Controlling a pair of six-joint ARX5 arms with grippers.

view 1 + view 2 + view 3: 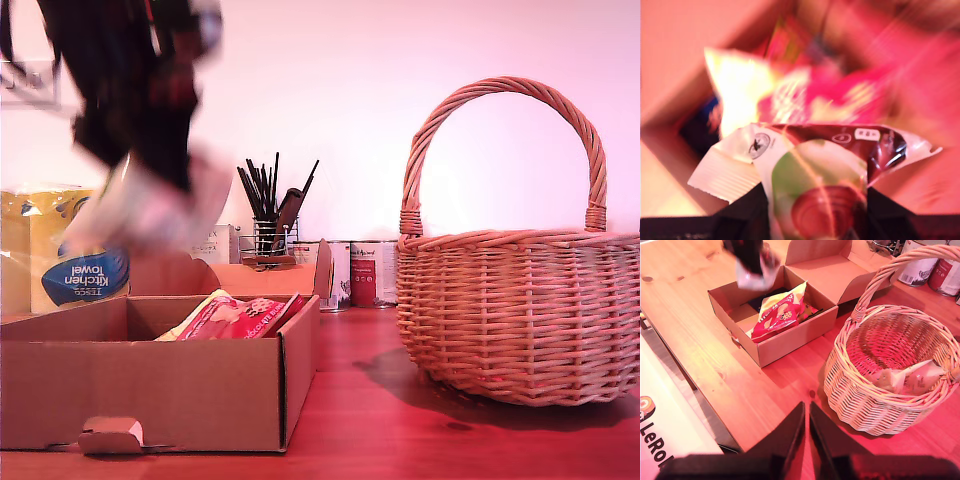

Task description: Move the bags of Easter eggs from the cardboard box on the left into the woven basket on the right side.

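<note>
My first gripper (815,202) is shut on a white packet (815,165) printed in green and dark red. In the exterior view that arm is a blur at the upper left, with the packet (150,212) hanging above the cardboard box (150,390). In the box (790,342) lie a red packet (775,320) and a pale yellow one (782,299); the red packet (235,318) leans on its right wall in the exterior view. The woven basket (520,310) stands at the exterior view's right, with a white packet (905,380) in it. My second gripper (806,425) is shut on nothing, high above the table near the basket (865,405).
Behind the box stand a yellow-and-blue kitchen towel pack (60,260), a small white carton (215,245), a black wire utensil holder (268,235) and tins (365,272). The second wrist view shows the table's edge (685,375) to the left of the box.
</note>
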